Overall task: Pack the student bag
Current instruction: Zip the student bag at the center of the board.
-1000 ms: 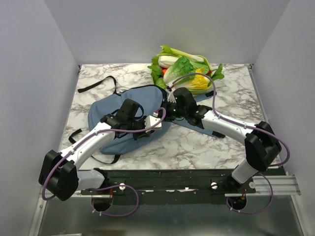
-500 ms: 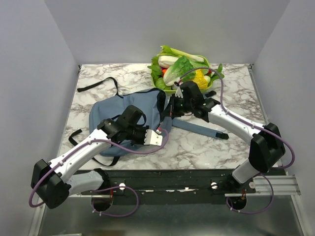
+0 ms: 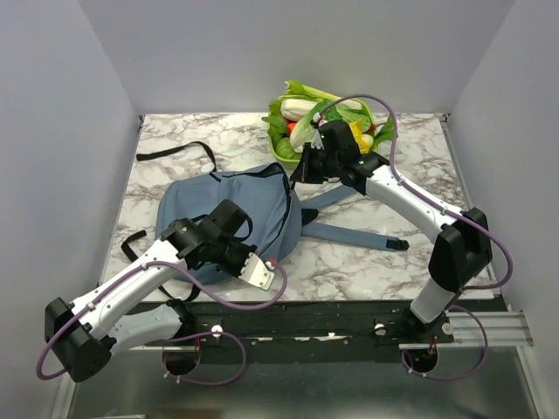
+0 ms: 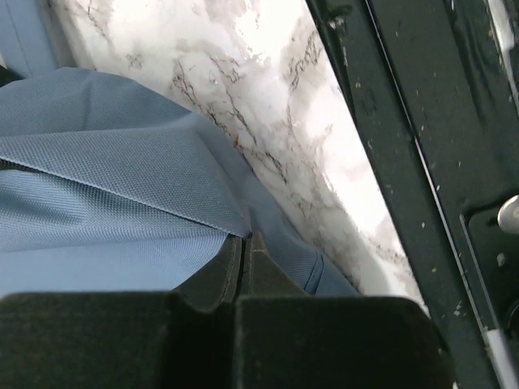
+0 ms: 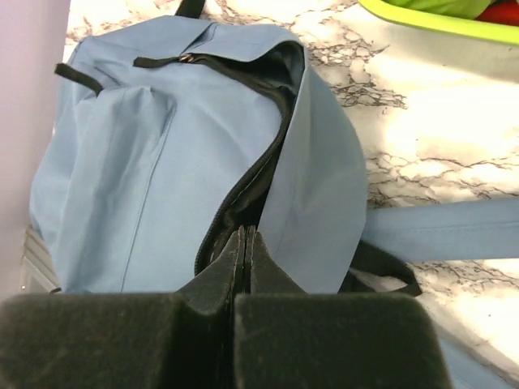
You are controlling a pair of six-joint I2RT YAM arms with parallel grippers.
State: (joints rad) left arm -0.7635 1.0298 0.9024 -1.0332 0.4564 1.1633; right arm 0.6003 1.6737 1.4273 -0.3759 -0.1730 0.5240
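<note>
On the marble surface (image 3: 349, 262), toward its left and centre, lies the student bag (image 3: 223, 205), a soft grey-blue backpack spread flat with its rounded body reaching close to the near edge. Its main zip (image 5: 243, 178) stands partly undone, showing a dark gap that curves down the side of the bag. Two flat blue straps (image 3: 354, 232) run out from under the bag to the right across the marble, one ending in a black tip, and a thin black strap (image 3: 175, 150) trails off toward the far left corner.

The left end effector (image 4: 245, 239) is clenched on the near hem of the bag, a fold of the blue fabric pinched between its closed fingertips, just beside the black rail (image 4: 422, 121) that borders the surface. The right end effector (image 5: 245, 233) is likewise clenched, its tips meeting on the fabric rim at the lower end of the zip gap, on the side of the bag facing the far right.

Behind the right arm, at the far edge of the surface, sits a lime-green basket (image 5: 422, 18) heaped with leafy vegetables (image 3: 301, 106), apart from the bag.
</note>
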